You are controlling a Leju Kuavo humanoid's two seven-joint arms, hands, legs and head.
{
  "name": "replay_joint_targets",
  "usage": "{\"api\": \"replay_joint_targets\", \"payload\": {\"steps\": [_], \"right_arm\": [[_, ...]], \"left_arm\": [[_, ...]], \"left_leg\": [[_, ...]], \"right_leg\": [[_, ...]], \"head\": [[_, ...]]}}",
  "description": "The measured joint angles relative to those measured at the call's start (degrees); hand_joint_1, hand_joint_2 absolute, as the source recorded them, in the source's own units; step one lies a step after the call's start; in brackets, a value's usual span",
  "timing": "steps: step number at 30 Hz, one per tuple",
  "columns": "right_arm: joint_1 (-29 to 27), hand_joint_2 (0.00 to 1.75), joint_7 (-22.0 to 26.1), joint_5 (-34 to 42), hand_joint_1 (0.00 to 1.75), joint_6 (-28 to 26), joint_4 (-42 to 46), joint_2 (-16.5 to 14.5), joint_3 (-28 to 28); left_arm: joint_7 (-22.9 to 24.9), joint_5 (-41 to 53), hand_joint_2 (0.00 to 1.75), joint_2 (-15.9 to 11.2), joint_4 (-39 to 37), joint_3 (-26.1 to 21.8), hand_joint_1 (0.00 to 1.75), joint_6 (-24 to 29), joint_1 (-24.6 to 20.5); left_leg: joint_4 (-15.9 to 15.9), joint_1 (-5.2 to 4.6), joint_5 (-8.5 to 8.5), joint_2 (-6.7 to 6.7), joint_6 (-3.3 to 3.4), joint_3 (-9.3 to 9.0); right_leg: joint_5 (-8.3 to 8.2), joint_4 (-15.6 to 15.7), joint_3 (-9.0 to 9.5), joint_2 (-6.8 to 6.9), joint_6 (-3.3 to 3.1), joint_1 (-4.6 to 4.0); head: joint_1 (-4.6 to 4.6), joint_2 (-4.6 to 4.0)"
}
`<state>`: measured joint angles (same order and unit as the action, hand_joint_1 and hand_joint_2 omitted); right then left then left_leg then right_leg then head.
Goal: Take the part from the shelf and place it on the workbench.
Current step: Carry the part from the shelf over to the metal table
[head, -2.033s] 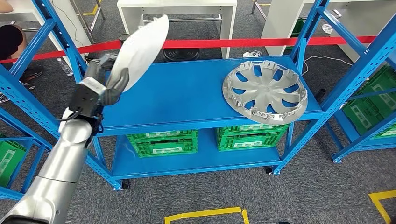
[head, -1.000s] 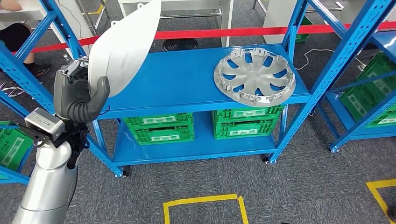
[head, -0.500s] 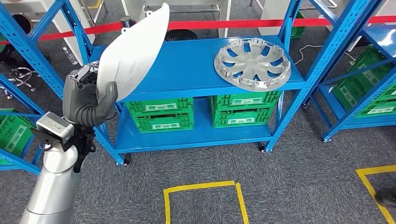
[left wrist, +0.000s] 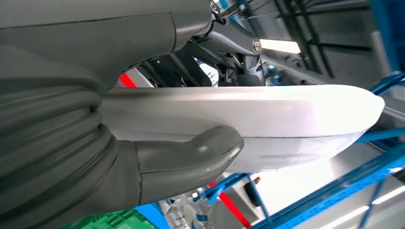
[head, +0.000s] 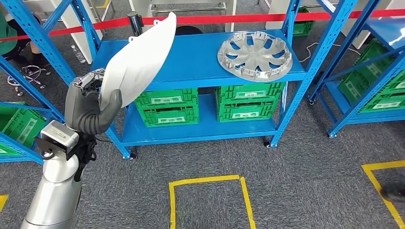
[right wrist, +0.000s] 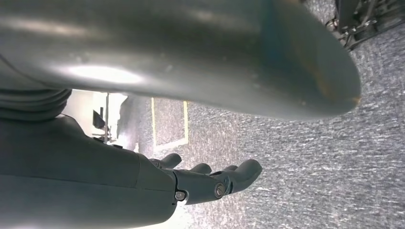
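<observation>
A white curved part (head: 138,62) stands raised in front of the blue shelf's (head: 196,59) left end. My left hand (head: 88,109) grips its lower edge, with the thumb across its face. In the left wrist view the part (left wrist: 286,112) lies between the thick grey thumb (left wrist: 200,155) and the darker fingers behind it. A silver hubcap (head: 254,47) lies on the right of the shelf's top board. My right hand (right wrist: 210,183) hangs over the grey carpet, its fingers loosely extended and holding nothing.
Green crates (head: 167,107) (head: 246,102) fill the shelf's lower board. More blue racks with green crates stand at the left (head: 21,126) and right (head: 377,90). A red barrier tape (head: 215,19) runs behind. Yellow floor tape (head: 210,180) marks a square on the carpet.
The whole picture has shifted: the shelf now sits farther off and higher in view, so the camera has moved back. My left hand still holds the white part, now drawn nearer my body.
</observation>
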<state>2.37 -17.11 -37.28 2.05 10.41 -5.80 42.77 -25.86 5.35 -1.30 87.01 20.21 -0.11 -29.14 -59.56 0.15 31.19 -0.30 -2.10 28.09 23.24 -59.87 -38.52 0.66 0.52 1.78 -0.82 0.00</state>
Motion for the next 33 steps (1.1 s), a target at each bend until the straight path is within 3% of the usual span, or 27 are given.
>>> {"api": "replay_joint_targets", "payload": {"steps": [1,3,4,5,7,8,9,10,12,14,15,16,18,19,20,23,24,25,26,28,30,31,33], "right_arm": [[0.0,0.00,0.0,0.0,0.00,0.0,0.0,0.0,0.0],[-0.1,0.00,0.0,0.0,0.00,0.0,0.0,0.0,0.0],[-0.2,0.00,-0.1,0.1,0.00,0.0,0.0,-0.1,0.0],[-0.2,0.00,-0.2,0.1,0.00,0.0,0.0,-0.1,0.0],[-0.2,0.00,-0.7,0.1,0.00,0.0,0.0,-0.2,0.0],[-0.2,0.00,-0.8,0.0,0.00,0.0,0.0,-0.2,0.0],[-0.1,0.00,-0.9,0.0,0.00,0.0,0.0,-0.2,0.0],[-0.1,0.00,-0.8,-0.2,0.00,0.0,0.0,-0.2,0.0],[-0.1,0.00,-0.9,-0.5,0.00,0.1,0.0,-0.2,0.0],[0.1,0.00,-1.0,-0.7,0.00,0.1,0.0,-0.1,0.0],[0.2,0.00,-1.0,-0.8,0.00,0.2,0.1,-0.1,0.0],[0.3,0.00,-1.0,-0.8,0.00,0.2,0.1,-0.1,0.0],[0.3,0.00,-1.0,-0.8,0.00,0.3,0.1,-0.2,0.0],[0.4,0.00,-0.9,-0.9,0.00,0.4,0.1,-0.3,0.0],[0.4,0.00,-0.8,-1.1,0.00,0.4,0.1,-0.3,0.0],[0.5,0.00,-0.6,-1.7,0.00,0.6,0.1,-0.3,0.0],[0.5,0.00,-0.6,-1.9,0.00,0.7,0.1,-0.2,0.0],[0.5,0.00,-0.6,-2.0,0.00,0.8,0.1,-0.2,0.0],[0.5,0.00,-0.6,-2.1,0.00,0.8,0.1,-0.2,-0.1],[0.6,0.00,-0.6,-2.3,0.00,0.8,0.1,-0.1,-0.1],[0.7,0.00,-0.6,-2.3,0.00,0.9,0.1,-0.1,-0.1],[0.7,0.00,-0.5,-2.3,0.00,0.9,0.1,-0.1,-0.1],[0.6,0.00,-0.2,-2.3,0.00,0.9,0.1,-0.1,-0.1]], "left_arm": [[0.1,0.1,1.75,0.1,0.1,0.0,1.75,-0.1,0.0],[0.1,0.3,1.75,0.1,0.0,0.0,1.75,-0.1,-0.1],[0.2,0.3,1.75,0.2,0.0,0.0,1.75,-0.2,-0.1],[0.2,0.3,1.75,0.3,-0.1,0.0,1.75,-0.2,-0.1],[0.3,0.5,1.75,0.5,-0.3,0.0,1.75,-0.2,-0.2],[0.3,0.7,1.75,0.5,-0.4,-0.1,1.75,-0.2,-0.2],[0.3,0.9,1.75,0.5,-0.5,-0.2,1.75,-0.1,-0.1],[0.3,0.9,1.75,0.5,-0.7,-0.4,1.75,-0.1,-0.1],[0.3,1.0,1.75,0.3,-0.8,-1.1,1.75,0.0,0.0],[0.1,1.1,1.75,0.1,-0.6,-2.0,1.75,0.0,0.1],[0.0,1.1,1.75,0.0,-0.5,-2.3,1.75,0.0,0.1],[-0.1,1.1,1.75,-0.2,-0.4,-2.6,1.75,0.0,0.2],[-0.2,1.2,1.75,-0.4,-0.4,-3.0,1.75,0.0,0.2],[-0.3,1.2,1.75,-0.6,-0.4,-3.2,1.75,0.0,0.2],[-0.3,1.2,1.75,-0.9,-0.4,-3.4,1.75,0.0,0.3],[-0.9,0.8,1.75,-1.9,-0.4,-4.4,1.75,0.2,1.0],[-1.1,0.7,1.75,-2.4,-0.4,-4.7,1.75,0.2,1.5],[-1.4,0.5,1.75,-2.7,-0.5,-5.0,1.75,0.3,2.1],[-1.7,0.5,1.75,-3.0,-0.5,-5.2,1.75,0.3,2.5],[-1.9,0.5,1.75,-3.2,-0.4,-5.3,1.75,0.3,2.9],[-2.0,0.7,1.75,-3.2,-0.3,-5.3,1.75,0.3,2.9],[-2.0,0.8,1.75,-3.3,-0.2,-5.3,1.75,0.4,2.7],[-1.9,0.8,1.75,-3.5,-0.4,-5.3,1.75,0.5,2.5]], "left_leg": [[1.4,-0.27,0.40,-0.04,0.46,-0.52],[2.0,-0.42,-0.74,0.10,1.58,0.33],[2.2,-0.39,-1.53,0.20,2.24,0.81],[2.4,-0.32,-2.38,0.30,2.79,1.42],[2.4,-0.42,-3.87,0.39,3.48,3.15],[2.2,-0.54,-4.50,0.41,3.61,4.14],[1.9,-0.65,-5.11,0.44,3.67,5.20],[1.5,-0.74,-5.68,0.45,3.65,6.28],[0.7,-0.79,-6.70,0.45,3.42,8.39],[-0.2,-0.91,-7.51,0.44,2.92,9.94],[-0.4,-0.96,-7.88,0.46,2.62,10.29],[-0.5,-0.98,-8.32,0.47,2.31,10.46],[-0.3,-0.94,-9.01,0.40,1.65,10.64],[-0.6,-0.90,-8.32,0.31,1.26,10.98],[-1.9,-0.82,-6.53,0.23,0.84,11.54],[-11.3,-0.25,1.38,0.21,-0.29,13.63],[-14.3,-0.12,2.41,0.21,-0.49,13.79],[-15.7,-0.05,2.18,0.21,-0.56,13.23],[-15.0,-0.01,0.97,0.20,-0.51,11.76],[-8.2,-0.02,-0.96,0.12,-0.06,6.07],[-0.4,-0.36,-0.36,-0.02,0.58,0.78],[1.6,-0.60,0.17,-0.07,0.88,-0.33],[2.6,-0.79,-0.78,0.06,1.71,-0.03]], "right_leg": [[-0.67,0.3,-0.06,-0.01,0.44,0.06],[-1.52,1.0,-0.26,-0.10,1.28,0.21],[-0.47,0.4,-0.69,-0.15,1.52,0.24],[1.66,-1.3,-1.36,-0.21,1.65,0.22],[7.65,-7.9,-3.19,-0.30,1.66,0.03],[9.56,-11.6,-3.88,-0.34,1.68,-0.12],[10.12,-14.2,-3.99,-0.38,1.64,-0.30],[9.48,-15.2,-3.32,-0.40,1.55,-0.46],[6.83,-11.3,1.05,-0.41,1.21,-0.65],[7.21,-4.0,6.43,-0.47,0.67,-0.92],[8.00,-1.6,7.86,-0.53,0.33,-1.04],[8.56,-0.3,8.31,-0.61,-0.04,-1.21],[7.74,0.1,7.66,-0.55,-0.89,-1.13],[7.10,0.2,7.22,-0.43,-1.33,-1.03],[6.37,0.3,6.66,-0.29,-1.71,-0.87],[4.22,0.3,4.33,-0.17,-2.09,-0.76],[3.54,0.3,3.47,-0.17,-2.06,-0.76],[2.87,0.2,2.60,-0.17,-2.00,-0.76],[2.24,0.2,1.79,-0.17,-1.89,-0.77],[1.02,0.2,0.47,-0.15,-1.55,-0.79],[-0.16,0.4,-0.12,-0.09,-1.03,-0.77],[-0.80,0.7,-0.18,-0.07,-0.69,-0.69],[-1.96,1.4,-0.24,-0.14,0.05,-0.50]], "head": [[-0.02,0.00],[-0.16,0.00],[-0.15,0.00],[-0.13,0.00],[-0.04,0.00],[-0.03,0.00],[-0.03,0.00],[-0.03,0.00],[-0.03,0.00],[-0.04,0.00],[-0.01,0.00],[0.01,0.00],[0.09,0.00],[0.02,0.00],[-0.05,0.00],[-0.19,0.00],[-0.19,0.00],[-0.20,0.00],[-0.21,0.00],[-0.20,-0.01],[-0.10,0.00],[-0.13,0.00],[-0.20,0.00]]}}
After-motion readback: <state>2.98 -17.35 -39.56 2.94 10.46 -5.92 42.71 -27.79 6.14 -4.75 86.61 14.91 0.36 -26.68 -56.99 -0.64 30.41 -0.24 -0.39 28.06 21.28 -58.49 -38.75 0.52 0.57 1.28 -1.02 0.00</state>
